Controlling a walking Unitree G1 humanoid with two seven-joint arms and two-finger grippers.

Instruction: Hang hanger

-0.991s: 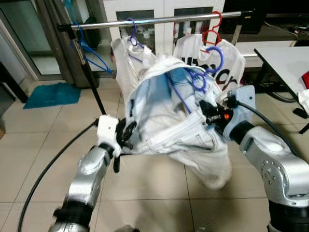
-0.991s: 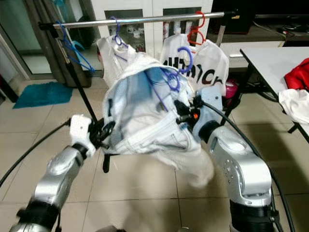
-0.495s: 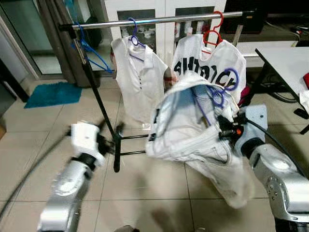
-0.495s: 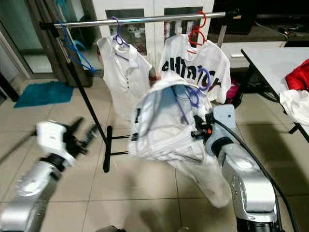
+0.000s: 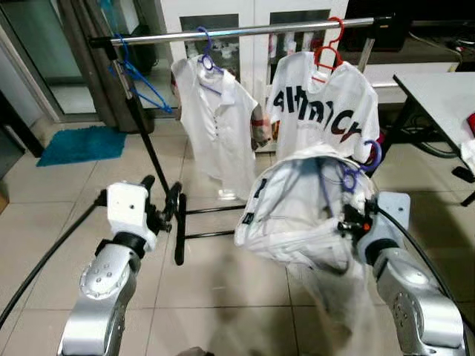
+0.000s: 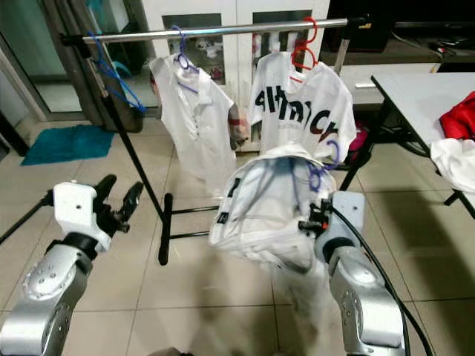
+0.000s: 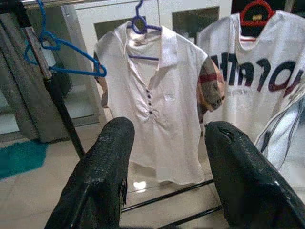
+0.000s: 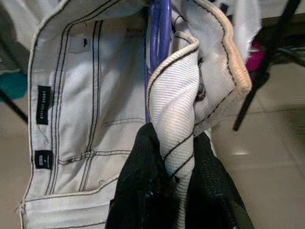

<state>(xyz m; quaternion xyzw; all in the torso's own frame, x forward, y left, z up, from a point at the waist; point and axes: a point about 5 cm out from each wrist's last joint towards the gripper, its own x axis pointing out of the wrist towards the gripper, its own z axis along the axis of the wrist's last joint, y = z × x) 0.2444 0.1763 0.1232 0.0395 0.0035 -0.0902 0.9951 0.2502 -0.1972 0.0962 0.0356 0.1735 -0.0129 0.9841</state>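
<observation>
The right pincer (image 8: 176,191) was clamped on a bunched fold of the white jeans (image 5: 297,215), with the purple hanger (image 5: 349,174) threaded through the waistband just above its fingers. The garment hung low, well short of the clothes rail (image 5: 245,31). The denim looked soft, floppy and fairly heavy, likely to swing; the stiff hanger hook seemed the surer place to hold. The left pincer (image 7: 164,157) stood with fingers apart, empty, facing the white polo shirt (image 7: 157,95).
</observation>
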